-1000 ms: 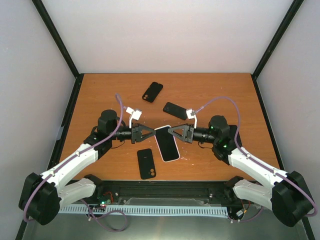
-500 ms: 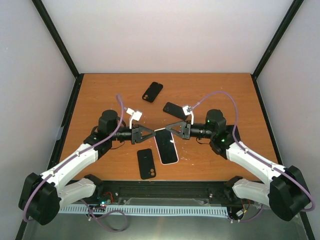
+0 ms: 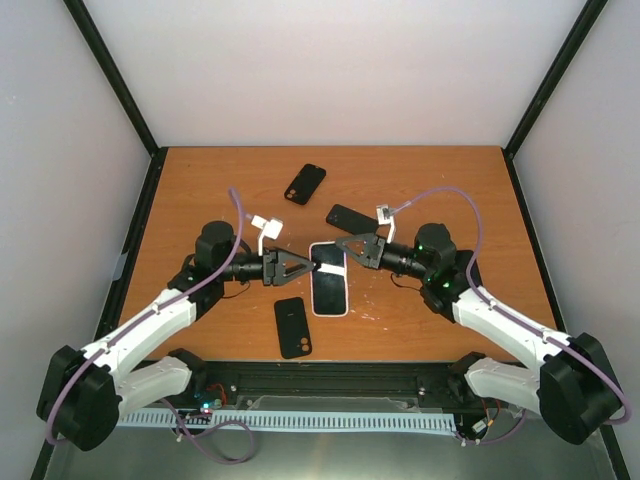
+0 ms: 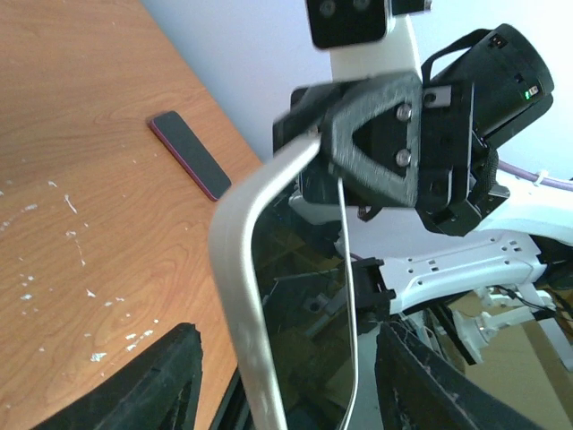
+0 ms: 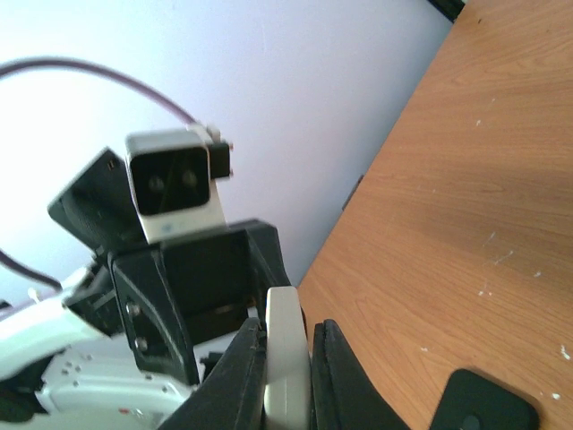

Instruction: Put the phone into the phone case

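The phone (image 3: 330, 285), white-rimmed with a black screen, is held off the table between the two arms. My right gripper (image 3: 342, 245) is shut on its far end; in the right wrist view the white edge of the phone (image 5: 285, 358) is squeezed between the two fingers of that gripper (image 5: 288, 327). My left gripper (image 3: 310, 266) is open around the phone's left side. In the left wrist view the phone (image 4: 304, 296) stands between the spread fingers (image 4: 166, 376) without touching them. A black phone case (image 3: 292, 327) lies flat in front of the phone.
Another black case (image 3: 305, 183) lies at the back of the table. A dark slab with a reddish edge (image 3: 350, 220) lies further right, under the right arm, and is seen as the slab (image 4: 188, 154) in the left wrist view. A black case corner (image 5: 488, 408) shows low in the right wrist view.
The right gripper has moved back and up with the phone's far end. The phone has swung straighter and shifted towards the left gripper, which has hardly moved.
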### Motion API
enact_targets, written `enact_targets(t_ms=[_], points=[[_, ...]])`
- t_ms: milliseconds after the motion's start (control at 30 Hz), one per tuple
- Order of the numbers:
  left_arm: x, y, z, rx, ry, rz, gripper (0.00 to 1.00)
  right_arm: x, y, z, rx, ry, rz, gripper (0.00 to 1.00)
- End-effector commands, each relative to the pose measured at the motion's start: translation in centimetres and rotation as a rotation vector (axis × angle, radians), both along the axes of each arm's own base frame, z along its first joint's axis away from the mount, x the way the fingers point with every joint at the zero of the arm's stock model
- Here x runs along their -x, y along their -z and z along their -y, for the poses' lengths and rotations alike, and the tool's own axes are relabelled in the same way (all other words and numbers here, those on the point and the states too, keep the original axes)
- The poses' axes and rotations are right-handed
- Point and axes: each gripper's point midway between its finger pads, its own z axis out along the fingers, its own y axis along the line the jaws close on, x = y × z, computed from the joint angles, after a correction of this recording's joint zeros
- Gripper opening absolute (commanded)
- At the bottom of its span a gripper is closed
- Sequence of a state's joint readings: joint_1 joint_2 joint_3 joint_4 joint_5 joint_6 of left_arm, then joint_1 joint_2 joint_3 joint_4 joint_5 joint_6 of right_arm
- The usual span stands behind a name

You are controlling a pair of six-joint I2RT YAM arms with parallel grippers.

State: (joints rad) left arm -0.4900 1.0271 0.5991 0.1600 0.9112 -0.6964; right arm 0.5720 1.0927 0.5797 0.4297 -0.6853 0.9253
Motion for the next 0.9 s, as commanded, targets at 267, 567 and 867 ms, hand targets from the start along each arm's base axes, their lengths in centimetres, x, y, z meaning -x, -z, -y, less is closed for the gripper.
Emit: enact_targets(t_ms=[267, 567, 867], points=[[0.1, 0.6, 0.7, 0.053, 0.044, -0.038, 0.51, -2.9, -5.2, 0.0, -0.211, 0.112, 0.002, 0.03], [-2.0, 2.7, 0.6, -0.025, -0.054, -0.095, 0.10, -3.5, -2.7, 0.4, -0.117, 0.166, -0.023, 0.05], [-3.9, 3.8, -0.6, -0.115, -0.169, -0.116, 0.00, -3.3, -0.8, 1.8, -0.038, 0.224, -0.031, 0.58]])
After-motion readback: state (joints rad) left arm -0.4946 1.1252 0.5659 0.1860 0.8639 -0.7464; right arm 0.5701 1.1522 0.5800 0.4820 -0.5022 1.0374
